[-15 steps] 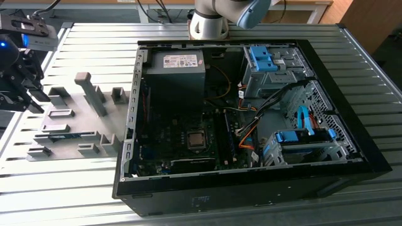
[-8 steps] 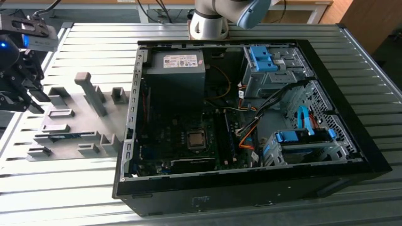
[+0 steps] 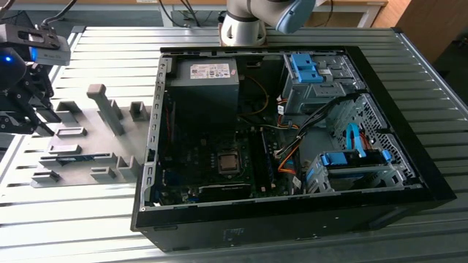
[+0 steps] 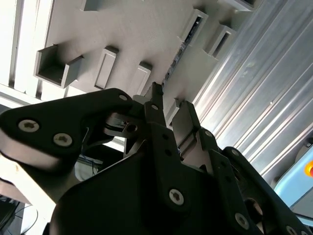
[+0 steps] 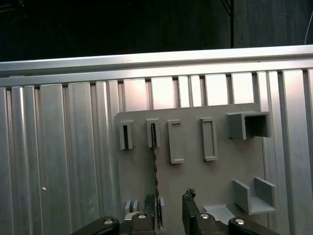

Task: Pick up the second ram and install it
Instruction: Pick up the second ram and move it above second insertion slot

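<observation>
Second ram [image 5: 155, 171] stands edge-on, thin, long, dark.

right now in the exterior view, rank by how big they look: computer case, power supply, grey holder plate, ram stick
1. computer case
2. grey holder plate
3. power supply
4. ram stick

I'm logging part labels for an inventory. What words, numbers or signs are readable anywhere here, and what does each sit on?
No text can be read.
White label on the power supply: printed, but too small to read.
Grey holder plate, in both wrist views: no text or signs.
Second ram, lying in its holder on that plate: no legible marking.
</observation>
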Tool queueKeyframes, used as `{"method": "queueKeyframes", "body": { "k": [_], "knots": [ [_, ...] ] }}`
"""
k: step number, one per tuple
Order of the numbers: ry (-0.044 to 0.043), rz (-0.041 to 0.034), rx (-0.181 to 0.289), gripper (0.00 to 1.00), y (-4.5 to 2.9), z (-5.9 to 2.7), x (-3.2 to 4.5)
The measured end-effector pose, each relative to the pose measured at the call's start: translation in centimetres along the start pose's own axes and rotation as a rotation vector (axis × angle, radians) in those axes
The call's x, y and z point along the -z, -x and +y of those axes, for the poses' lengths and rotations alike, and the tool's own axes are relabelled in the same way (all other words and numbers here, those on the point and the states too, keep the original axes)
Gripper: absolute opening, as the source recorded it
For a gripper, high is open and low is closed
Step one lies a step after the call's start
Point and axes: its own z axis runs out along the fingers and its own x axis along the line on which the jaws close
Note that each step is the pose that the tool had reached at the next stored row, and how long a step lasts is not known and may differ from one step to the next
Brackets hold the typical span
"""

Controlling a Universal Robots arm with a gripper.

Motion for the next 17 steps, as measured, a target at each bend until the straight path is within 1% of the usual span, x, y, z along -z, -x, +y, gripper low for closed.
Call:
{"method": "queueKeyframes", "body": {
  "k": [2, 8, 10, 14, 17],
  "knots": [
    [0.0, 0.0001, 0.0, 0.36, -0.01, 0.0, -0.25],
    [0.0001, 0.0001, 0.0, 0.36, -0.02, 0.0, -0.31],
    [-0.0002, -0.0001, 0.0, 0.36, -0.08, -0.02, -0.46],
    [0.0001, 0.0001, 0.0, 0.36, -0.35, -0.06, -1.12],
    [0.0001, 0.0001, 0.0, 0.36, -0.41, -0.15, -1.67]
  ]
}}
